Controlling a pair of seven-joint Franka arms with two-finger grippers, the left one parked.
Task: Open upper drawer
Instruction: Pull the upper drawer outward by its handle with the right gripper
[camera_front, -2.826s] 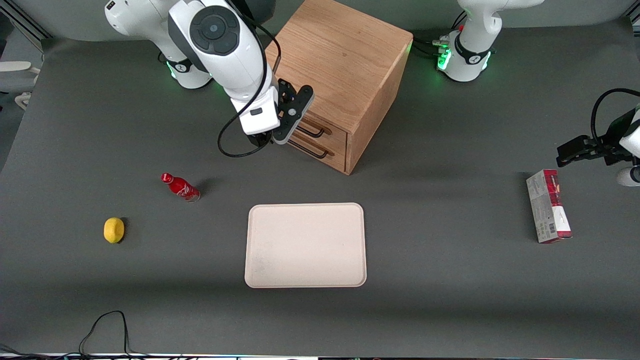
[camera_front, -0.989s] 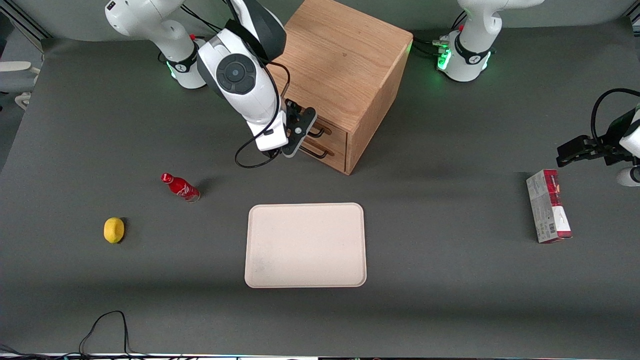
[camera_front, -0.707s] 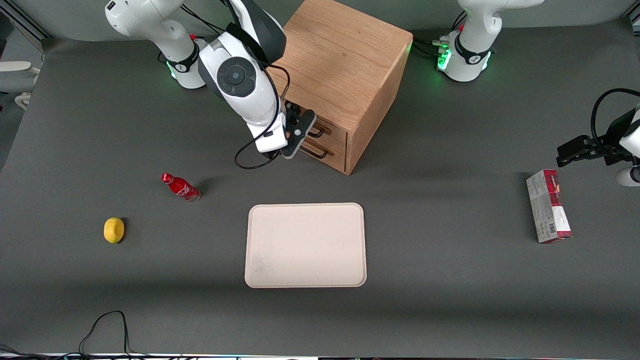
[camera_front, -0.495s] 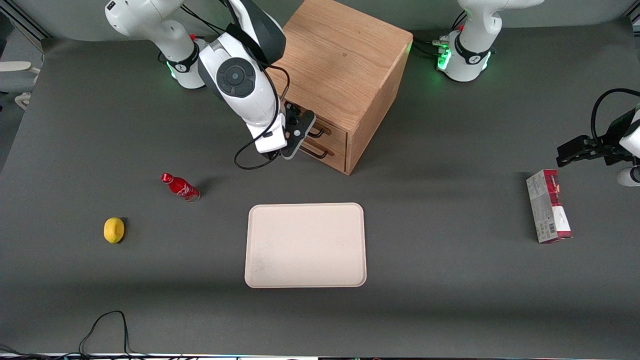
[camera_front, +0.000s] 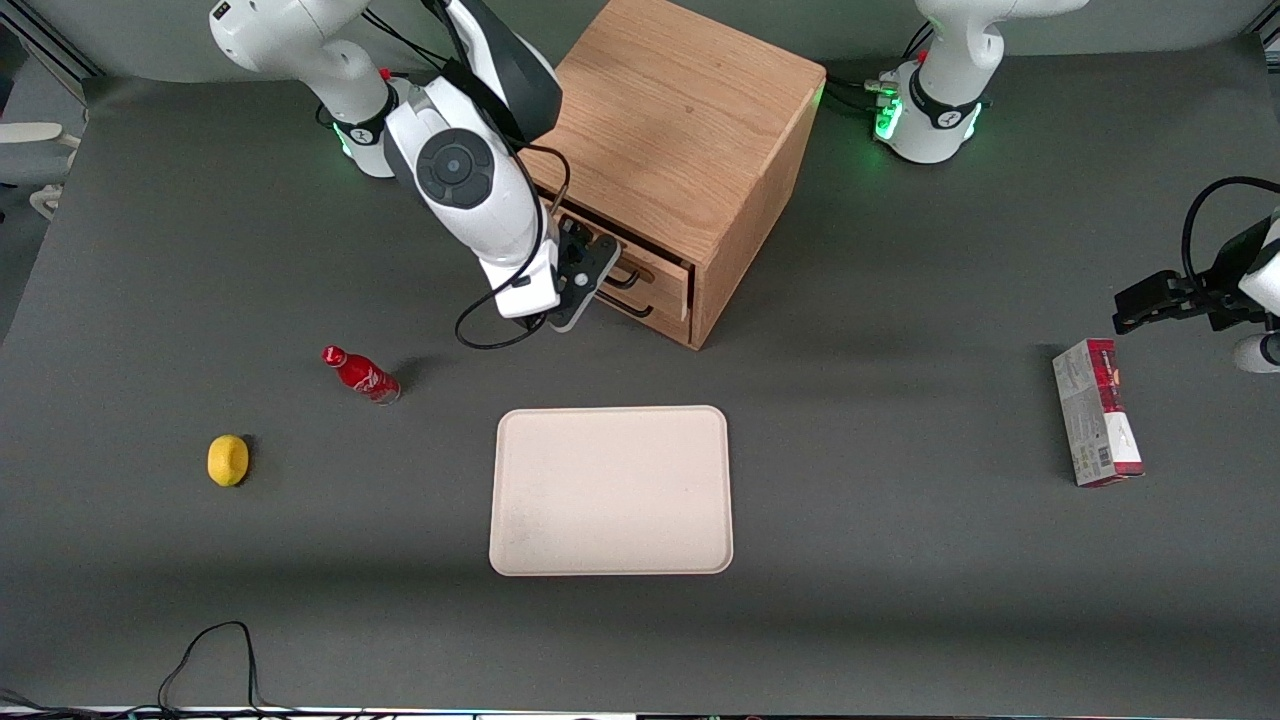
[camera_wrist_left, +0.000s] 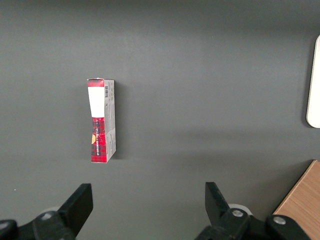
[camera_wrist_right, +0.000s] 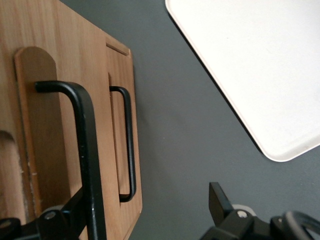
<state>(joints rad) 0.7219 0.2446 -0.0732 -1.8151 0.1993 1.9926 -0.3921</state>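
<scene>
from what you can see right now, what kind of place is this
Probably a robot manipulation lab bench: a dark mat-covered table, the working arm's tool at the upper drawer of an oak cabinet, plus staged props, a lemon and tray.

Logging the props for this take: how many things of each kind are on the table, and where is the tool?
Cabinet: 1
Tray: 1
Red bottle: 1
Lemon: 1
Red carton: 1
Total: 5
Tool: at the upper drawer handle.

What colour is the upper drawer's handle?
Black, clearest in the right wrist view: handle, at the gripper.
</scene>
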